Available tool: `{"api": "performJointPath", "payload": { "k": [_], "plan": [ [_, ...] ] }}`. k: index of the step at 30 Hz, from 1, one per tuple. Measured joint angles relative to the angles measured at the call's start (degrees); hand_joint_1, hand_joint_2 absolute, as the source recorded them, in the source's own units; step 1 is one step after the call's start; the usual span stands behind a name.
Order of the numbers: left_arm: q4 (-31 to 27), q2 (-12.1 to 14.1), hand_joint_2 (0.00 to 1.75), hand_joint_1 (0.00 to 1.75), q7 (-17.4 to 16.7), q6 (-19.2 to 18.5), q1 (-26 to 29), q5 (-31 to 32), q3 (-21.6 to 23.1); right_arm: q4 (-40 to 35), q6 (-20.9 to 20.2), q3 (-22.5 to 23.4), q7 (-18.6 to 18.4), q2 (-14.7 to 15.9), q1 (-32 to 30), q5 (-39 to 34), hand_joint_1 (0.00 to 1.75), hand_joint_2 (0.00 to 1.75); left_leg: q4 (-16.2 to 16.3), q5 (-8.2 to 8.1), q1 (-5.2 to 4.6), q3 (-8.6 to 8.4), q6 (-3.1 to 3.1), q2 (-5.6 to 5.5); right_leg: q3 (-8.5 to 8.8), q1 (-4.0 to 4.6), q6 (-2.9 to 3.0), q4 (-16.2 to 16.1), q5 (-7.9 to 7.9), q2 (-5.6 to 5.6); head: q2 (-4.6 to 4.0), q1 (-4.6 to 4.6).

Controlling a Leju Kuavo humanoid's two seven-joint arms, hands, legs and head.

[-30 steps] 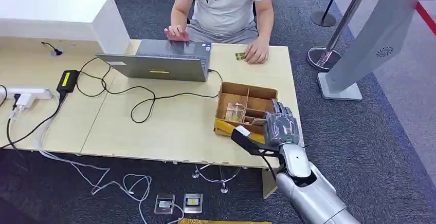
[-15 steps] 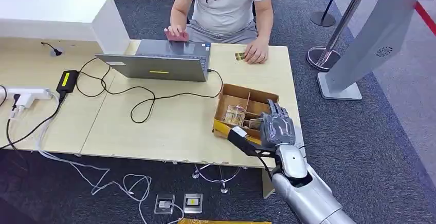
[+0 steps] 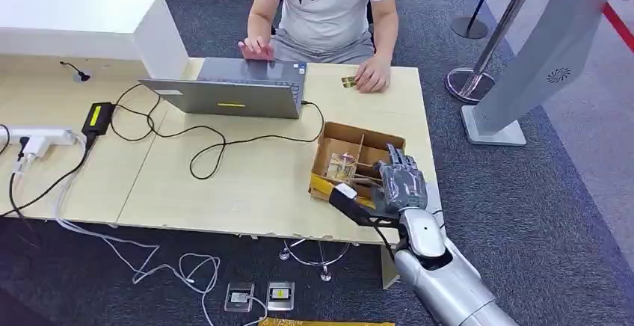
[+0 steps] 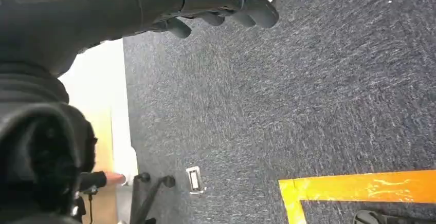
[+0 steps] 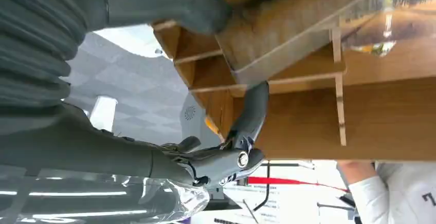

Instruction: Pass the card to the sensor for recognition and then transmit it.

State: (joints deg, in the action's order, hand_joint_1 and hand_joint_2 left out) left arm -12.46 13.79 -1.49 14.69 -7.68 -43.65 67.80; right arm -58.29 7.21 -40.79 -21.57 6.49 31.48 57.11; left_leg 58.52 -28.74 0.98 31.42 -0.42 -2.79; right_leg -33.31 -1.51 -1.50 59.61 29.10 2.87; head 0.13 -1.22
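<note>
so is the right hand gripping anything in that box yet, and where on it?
Right hand is open beside a clear plastic-sleeved card, inside the brown divided cardboard box. Left hand holds nothing.

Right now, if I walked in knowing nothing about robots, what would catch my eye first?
Probably the silver arm's right hand reaching into the divided cardboard box at the desk's near right corner, fingers open near a clear card holder. Next, the person seated opposite, one hand at an open grey laptop trailing black cables.

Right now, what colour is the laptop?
Grey, with a small yellow sticker on the lid; laptop shows best in the head view.
</note>
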Motion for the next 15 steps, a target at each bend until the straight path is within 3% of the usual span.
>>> {"api": "performJointPath", "payload": {
  "k": [15],
  "plan": [
    [0.0, 0.0, 0.00, 0.00, 0.0, 0.2, 0.0, 0.4, 0.0, 2.0, 1.3, 0.0, 1.2, -0.4, 0.6, -0.2, 0.00, 1.75, 0.0, 0.04, 0.00, 0.02, -0.05, -0.01, 0.01, 0.00, 0.04, 0.0, -0.06, -0.01, 0.00, 0.02]
  ]
}}
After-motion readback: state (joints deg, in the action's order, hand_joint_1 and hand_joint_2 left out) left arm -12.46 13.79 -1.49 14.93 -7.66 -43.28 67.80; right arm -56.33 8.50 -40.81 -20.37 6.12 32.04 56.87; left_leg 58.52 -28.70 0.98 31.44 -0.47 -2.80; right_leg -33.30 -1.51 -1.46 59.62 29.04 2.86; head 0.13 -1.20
